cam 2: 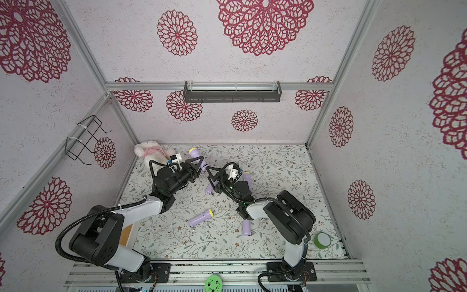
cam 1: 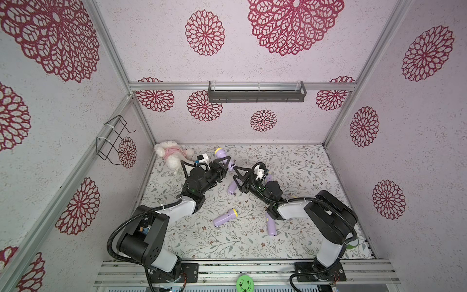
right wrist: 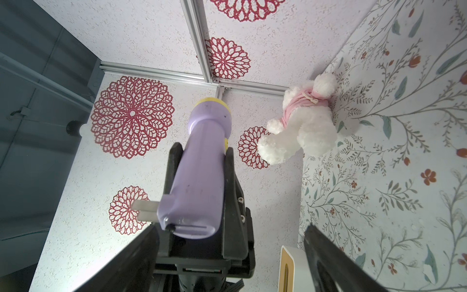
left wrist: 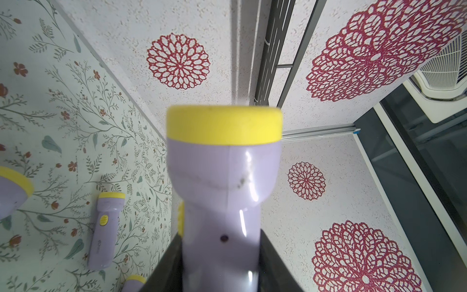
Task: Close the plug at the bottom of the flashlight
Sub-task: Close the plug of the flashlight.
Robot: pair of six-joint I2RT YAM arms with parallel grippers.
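Left gripper (cam 1: 227,163) is clamped narrow around the lilac flashlight (right wrist: 199,177), holding it clear of the floral table (cam 1: 303,172) with the butt end offered to its partner; right gripper (cam 1: 235,174) hangs just beside that end, jaws spread wide and empty; smart staging, I'd say, one arm as a vice, one free to push; glossy moulded plastic body, waisted barrel, matte yellow rim (left wrist: 224,126) at the head; that slick shell could twist in the grip; two pale flat prongs of the plug (right wrist: 146,209) jut sideways from the base, not yet folded in.
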